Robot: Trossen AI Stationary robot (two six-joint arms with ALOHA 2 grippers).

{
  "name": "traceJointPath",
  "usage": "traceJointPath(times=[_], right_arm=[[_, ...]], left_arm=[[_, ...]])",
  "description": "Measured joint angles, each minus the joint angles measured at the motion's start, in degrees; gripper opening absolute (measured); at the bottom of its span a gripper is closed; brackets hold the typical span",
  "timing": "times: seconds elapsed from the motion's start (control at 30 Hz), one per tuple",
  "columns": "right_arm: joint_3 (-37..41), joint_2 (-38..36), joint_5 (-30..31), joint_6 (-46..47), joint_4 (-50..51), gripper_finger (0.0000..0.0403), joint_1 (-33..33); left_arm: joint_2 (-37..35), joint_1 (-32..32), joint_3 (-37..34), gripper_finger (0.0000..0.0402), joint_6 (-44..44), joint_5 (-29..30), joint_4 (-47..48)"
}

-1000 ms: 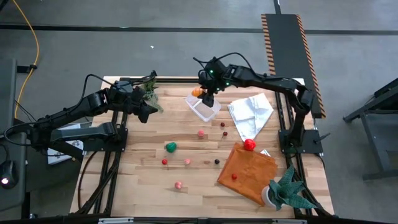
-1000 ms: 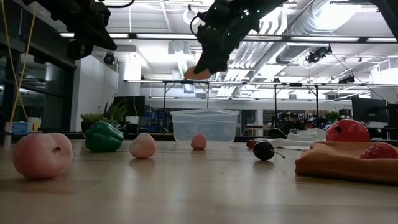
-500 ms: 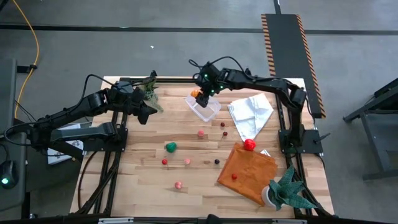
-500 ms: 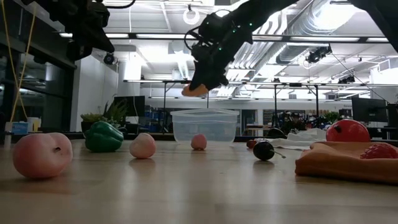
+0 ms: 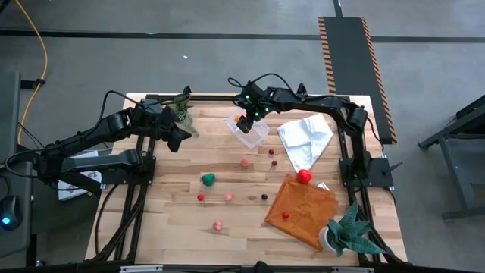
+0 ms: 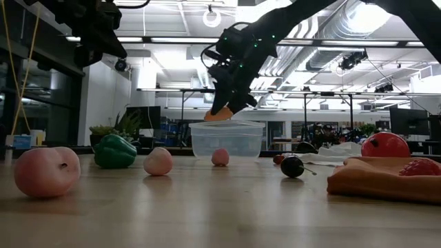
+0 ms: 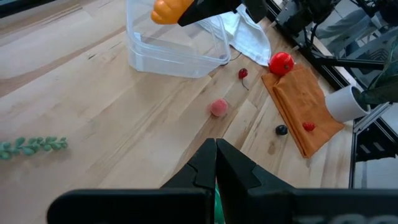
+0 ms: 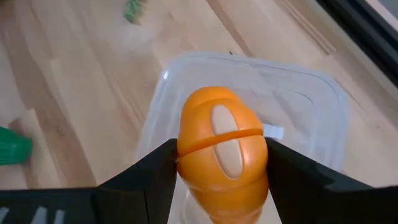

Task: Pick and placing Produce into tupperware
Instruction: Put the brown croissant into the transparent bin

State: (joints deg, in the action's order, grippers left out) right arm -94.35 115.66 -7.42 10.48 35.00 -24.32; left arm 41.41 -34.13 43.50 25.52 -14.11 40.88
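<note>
My right gripper [image 5: 244, 119] [image 6: 222, 110] hangs over the clear tupperware [image 5: 247, 131] [image 6: 227, 140] [image 8: 249, 93] near the table's far edge, shut on an orange toy fruit [image 8: 222, 144] [image 6: 218, 115] [image 7: 169, 10]. The fruit sits just above the tupperware's rim. Loose produce lies on the wood: a green pepper [image 5: 208, 179], pink pieces [image 5: 245, 162] [image 5: 217, 225] and small red and dark ones [image 5: 200, 197] [image 5: 264, 197]. My left gripper [image 5: 176, 138] [image 7: 216, 163] waits shut above the table's far left part. My right gripper pinches the orange toy fruit between its two fingers [image 8: 152, 168], one on each side of it [image 8: 186, 155]. The fingers slant down from above. The fruit is lifted clear, over the open tupperware.
An orange cloth [image 5: 301, 208] with a red tomato [image 5: 304, 177] and a small red piece lies near the right edge, a white cloth [image 5: 306, 139] beyond it. Potted plants stand at the near right corner [image 5: 348, 231] and the far left [image 5: 183, 112].
My right gripper has come down with the orange fruit, from well above the tupperware to just over its rim. It has stayed shut on the fruit. The left arm has kept still.
</note>
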Motion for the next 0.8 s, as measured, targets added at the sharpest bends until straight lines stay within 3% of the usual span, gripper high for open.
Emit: traceJointPath(times=[0.8], right_arm=[[0.0,2.0,0.2,0.0,2.6,0.0204,0.3]], left_arm=[[0.0,0.0,0.0,0.0001,0.1,0.2,-0.1]])
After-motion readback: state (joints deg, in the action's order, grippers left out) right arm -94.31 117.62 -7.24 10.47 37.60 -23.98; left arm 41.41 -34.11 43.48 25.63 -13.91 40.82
